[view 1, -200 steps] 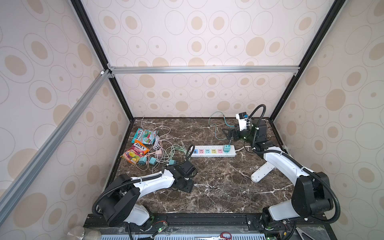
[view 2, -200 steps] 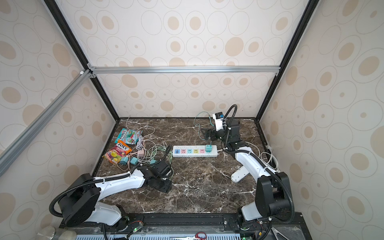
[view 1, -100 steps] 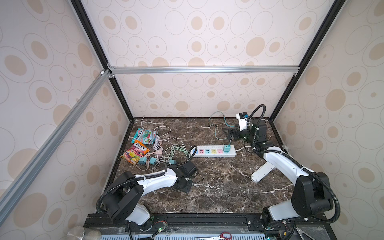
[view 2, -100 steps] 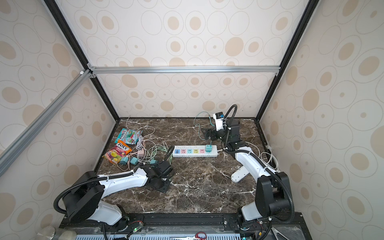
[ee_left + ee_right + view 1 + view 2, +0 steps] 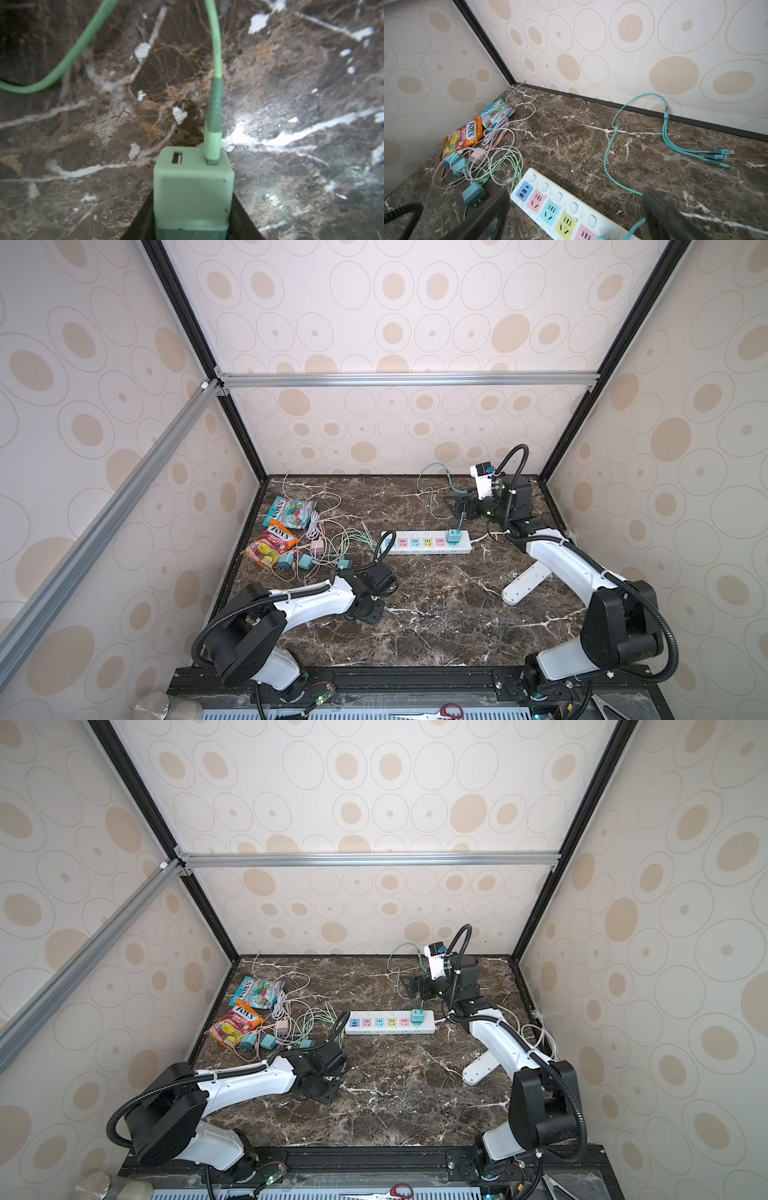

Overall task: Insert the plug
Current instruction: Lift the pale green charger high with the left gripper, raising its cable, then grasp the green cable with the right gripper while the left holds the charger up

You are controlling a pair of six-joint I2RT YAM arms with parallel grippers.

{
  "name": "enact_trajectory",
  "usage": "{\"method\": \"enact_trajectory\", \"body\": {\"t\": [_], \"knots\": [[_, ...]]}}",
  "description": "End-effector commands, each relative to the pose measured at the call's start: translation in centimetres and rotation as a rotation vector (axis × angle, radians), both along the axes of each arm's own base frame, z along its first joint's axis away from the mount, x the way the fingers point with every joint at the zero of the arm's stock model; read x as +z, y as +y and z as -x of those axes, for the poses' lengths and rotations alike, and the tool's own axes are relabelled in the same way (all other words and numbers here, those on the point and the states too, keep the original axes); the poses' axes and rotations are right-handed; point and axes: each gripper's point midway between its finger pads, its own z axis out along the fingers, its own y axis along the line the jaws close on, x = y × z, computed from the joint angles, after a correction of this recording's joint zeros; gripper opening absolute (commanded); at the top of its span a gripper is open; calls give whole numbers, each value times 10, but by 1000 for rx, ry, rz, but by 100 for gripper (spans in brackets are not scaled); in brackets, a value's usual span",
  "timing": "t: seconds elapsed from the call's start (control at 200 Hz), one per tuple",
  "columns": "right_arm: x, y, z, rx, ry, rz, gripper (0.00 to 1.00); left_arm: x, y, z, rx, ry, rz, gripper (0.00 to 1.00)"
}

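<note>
On the far left of the marble table (image 5: 436,614) lie two sweets bags. The orange candy bag (image 5: 272,547) reads "FOX'S" in white letters. The teal candy bag (image 5: 291,512) behind it is printed too, but I cannot read it for sure. Just beside them is a tangle of cables (image 5: 332,537) in white, pink and green, with loose chargers (image 5: 306,561) among it, most of them teal and one pink.

My left gripper (image 5: 193,193) sits low over the table, left of centre. It holds the mint-green USB charger plug (image 5: 192,176) narrowly, with a finger (image 5: 143,222) against each side. In both top views my wrist hides the plug. Its long axis lies level across my downward-pointing fingers, USB face turned to my wrist camera's side and darker base on the opposite side. One port is empty and a green cable (image 5: 217,62) sits in the other. I cannot tell whether the plug rests on the marble.

The white power strip (image 5: 424,551) lies lengthwise across the table, sockets up. From the left it has a blue USB panel, then pink, teal, yellow and pink sockets. A teal plug (image 5: 453,536) stands in the last socket at its right end, and its teal three-headed cable (image 5: 666,116) trails toward the back wall.

My right gripper (image 5: 457,508) hangs just behind that end of the strip, spread wide and holding nothing.
</note>
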Motion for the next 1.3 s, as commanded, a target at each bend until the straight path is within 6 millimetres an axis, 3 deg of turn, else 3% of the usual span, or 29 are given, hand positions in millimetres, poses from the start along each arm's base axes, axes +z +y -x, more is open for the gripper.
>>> {"method": "enact_trajectory", "body": {"t": [0.0, 0.285, 0.32, 0.585, 0.795, 1.02, 1.135, 1.296], "knots": [[0, 11, 4, 59, 32, -26, 100, 42, -9, -18, 12, -127, 73, 0], [-4, 38, 18, 193, -23, 9, 100, 173, -17, -63, 101, -397, 320, 0], [-5, 55, 26, 245, -31, 7, 100, 192, -19, -68, 108, -430, 361, 0], [-25, 107, 41, 425, -52, 35, 100, 323, -19, -99, 99, -676, 559, 0], [-36, 146, 47, 573, -64, -18, 99, 376, -25, -108, 27, -718, 622, 0], [-53, 211, 42, 635, -56, -73, 98, 443, -31, -104, -70, -813, 691, 0], [-53, 249, 45, 689, -71, -129, 95, 456, -31, -105, -93, -834, 689, 0], [-72, 287, 38, 669, -70, -143, 93, 474, -27, -105, -102, -878, 687, 0]]}}
